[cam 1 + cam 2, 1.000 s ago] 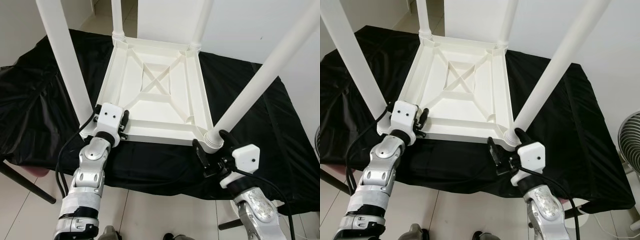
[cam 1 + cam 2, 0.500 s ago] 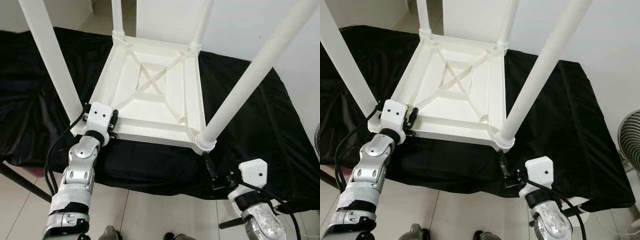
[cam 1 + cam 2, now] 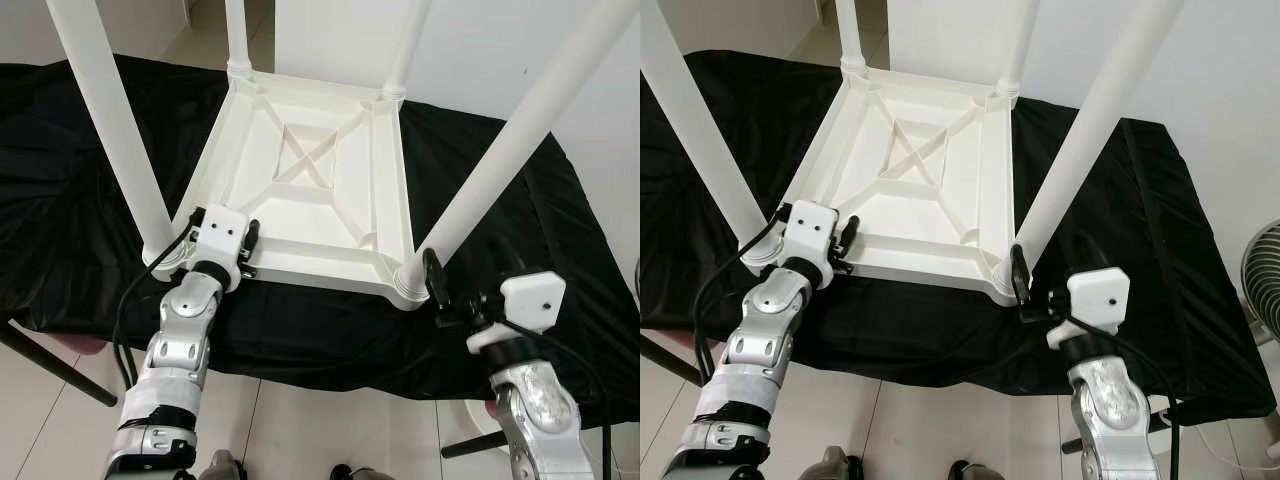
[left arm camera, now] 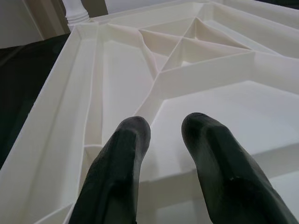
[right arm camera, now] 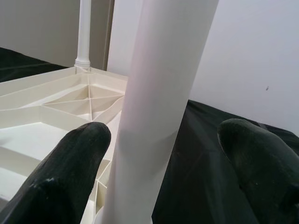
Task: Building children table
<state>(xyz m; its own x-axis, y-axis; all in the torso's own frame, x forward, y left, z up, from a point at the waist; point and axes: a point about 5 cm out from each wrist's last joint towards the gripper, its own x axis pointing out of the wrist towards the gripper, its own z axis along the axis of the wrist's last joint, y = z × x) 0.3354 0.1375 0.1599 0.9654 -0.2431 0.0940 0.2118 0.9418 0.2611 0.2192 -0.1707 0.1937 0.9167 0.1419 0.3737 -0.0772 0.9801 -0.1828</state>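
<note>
Nearest, the right gripper (image 3: 1023,290) is spread wide around the near right leg (image 3: 505,165), not yet gripping. The left gripper (image 3: 248,252) sits at the near rim, fingers slightly parted, holding nothing. The table (image 3: 310,190) lies upside down on the black cloth (image 3: 60,200). It looks like light, stiff, slick plastic; hold low near the socket.

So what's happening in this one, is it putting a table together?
A white children's table lies upside down on a black cloth, with all four legs standing up. The left gripper rests at the near edge of the tabletop frame beside the near left leg, fingers slightly apart. The right gripper is open around the near right leg, one finger on each side, apparently not clamped on it.
</note>
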